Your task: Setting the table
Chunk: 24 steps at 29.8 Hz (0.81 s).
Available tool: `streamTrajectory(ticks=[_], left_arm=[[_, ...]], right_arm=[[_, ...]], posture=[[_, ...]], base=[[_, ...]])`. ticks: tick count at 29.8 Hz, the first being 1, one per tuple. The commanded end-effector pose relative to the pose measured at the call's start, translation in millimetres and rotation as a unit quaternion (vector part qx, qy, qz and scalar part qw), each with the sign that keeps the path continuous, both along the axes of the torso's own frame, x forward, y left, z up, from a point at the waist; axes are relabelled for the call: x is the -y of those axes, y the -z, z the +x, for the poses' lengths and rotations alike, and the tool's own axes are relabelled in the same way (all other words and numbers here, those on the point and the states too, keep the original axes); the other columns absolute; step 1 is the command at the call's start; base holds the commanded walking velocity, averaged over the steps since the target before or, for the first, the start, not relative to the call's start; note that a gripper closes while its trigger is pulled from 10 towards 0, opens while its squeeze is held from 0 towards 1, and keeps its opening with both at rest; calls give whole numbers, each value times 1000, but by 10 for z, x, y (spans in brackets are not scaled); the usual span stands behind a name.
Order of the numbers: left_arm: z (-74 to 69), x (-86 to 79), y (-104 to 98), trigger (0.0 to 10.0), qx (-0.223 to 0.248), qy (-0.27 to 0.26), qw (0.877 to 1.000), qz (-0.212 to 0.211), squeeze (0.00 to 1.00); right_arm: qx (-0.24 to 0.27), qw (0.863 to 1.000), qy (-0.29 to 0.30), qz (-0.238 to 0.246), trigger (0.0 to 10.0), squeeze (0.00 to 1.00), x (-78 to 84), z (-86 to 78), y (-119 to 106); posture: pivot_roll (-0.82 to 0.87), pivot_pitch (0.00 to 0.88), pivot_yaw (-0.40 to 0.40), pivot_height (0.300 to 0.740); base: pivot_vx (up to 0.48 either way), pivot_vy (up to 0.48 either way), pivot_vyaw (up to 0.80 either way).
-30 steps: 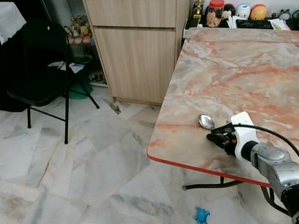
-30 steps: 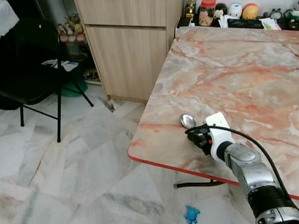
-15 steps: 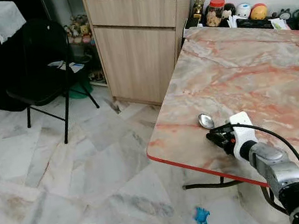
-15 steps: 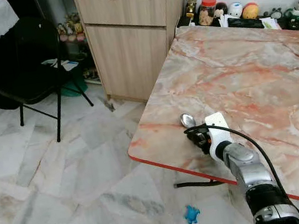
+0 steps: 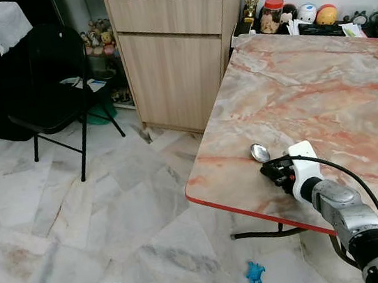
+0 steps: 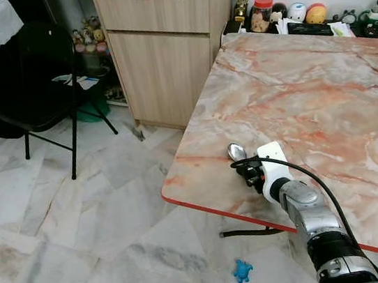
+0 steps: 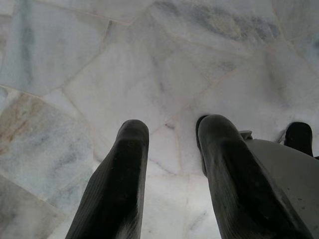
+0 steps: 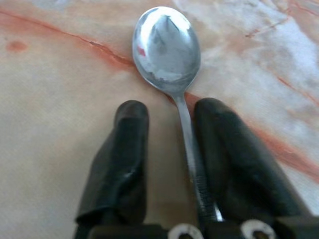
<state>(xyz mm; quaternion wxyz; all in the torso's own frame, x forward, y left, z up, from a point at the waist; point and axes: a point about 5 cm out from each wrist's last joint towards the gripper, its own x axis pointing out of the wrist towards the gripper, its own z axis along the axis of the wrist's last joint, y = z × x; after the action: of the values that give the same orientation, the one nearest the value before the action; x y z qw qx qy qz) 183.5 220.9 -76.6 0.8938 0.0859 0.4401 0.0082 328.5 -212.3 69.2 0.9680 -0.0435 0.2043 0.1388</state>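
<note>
One spoon lies on the marble table, near its front edge by the left corner; the right gripper rests there with two fingers spread, the handle against one finger; the left gripper hangs spread over the floor.

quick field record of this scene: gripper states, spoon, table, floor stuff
right gripper: over the table's near edge, fingers apart, spoon handle lying between them against one finger
left gripper: open, idle above the floor
spoon: lying flat on the table, bowl pointing away from the gripper
table: pink marble top, red edge
floor: pale marble tiles
blue toy: on the floor under the table edge
black chair: beside the wooden cabinet
</note>
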Motion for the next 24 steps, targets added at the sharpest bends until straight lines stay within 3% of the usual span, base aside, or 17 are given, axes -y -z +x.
streamTrajectory(ticks=[1, 21, 24], left_arm=[[-42, -1, 23, 10000, -10, 1, 1000, 4, 0], [-52, -14, 24, 10000, -9, 3, 1000, 7, 0], [-52, -7, 25, 10000, -9, 4, 1000, 7, 0]], right_arm=[[-11, 1000, 1, 0, 0, 0, -8, -8, 39], [-9, 1000, -4, -3, 0, 0, -40, -7, 53], [13, 1000, 5, -6, 0, 0, -50, 14, 13]], posture=[[142, 49, -20, 740], [143, 49, -21, 740], [143, 49, -21, 740]], base=[[0, 0, 0], [0, 0, 0], [0, 0, 0]])
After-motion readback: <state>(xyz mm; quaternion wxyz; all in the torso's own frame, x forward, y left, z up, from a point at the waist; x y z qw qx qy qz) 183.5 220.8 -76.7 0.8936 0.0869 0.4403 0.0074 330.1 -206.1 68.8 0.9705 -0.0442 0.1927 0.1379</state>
